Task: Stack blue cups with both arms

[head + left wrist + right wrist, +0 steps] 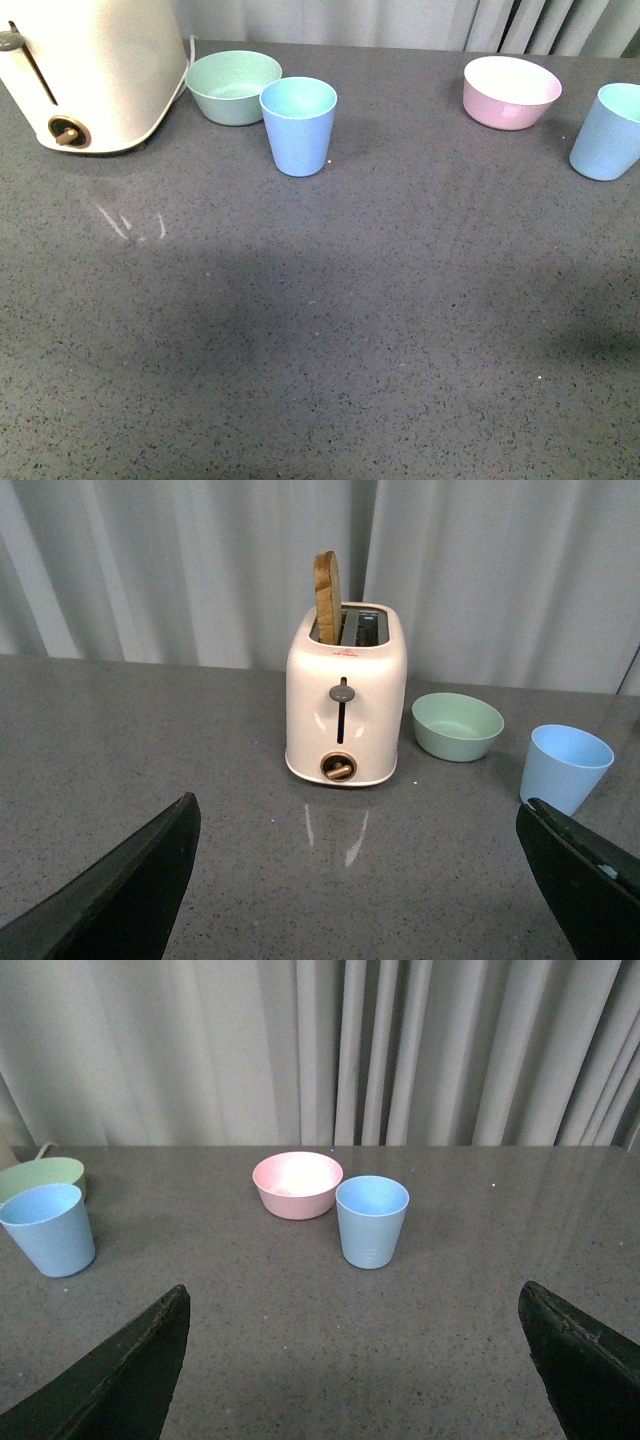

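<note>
Two light-blue cups stand upright on the grey table. One blue cup [299, 126] is at the back centre-left, touching or just in front of the mint-green bowl [233, 86]. The other blue cup [609, 131] is at the far right edge, beside the pink bowl [510, 91]. Neither arm shows in the front view. My left gripper [370, 875] is open and empty, with the first cup [565, 768] ahead near one finger. My right gripper [360, 1360] is open and empty, facing the second cup [372, 1221], with the first cup [48, 1228] off to the side.
A cream toaster [90, 70] stands at the back left; the left wrist view [346, 708] shows a slice of bread in its slot. Grey curtains hang behind the table. The pink bowl [297, 1184] sits just behind the second cup.
</note>
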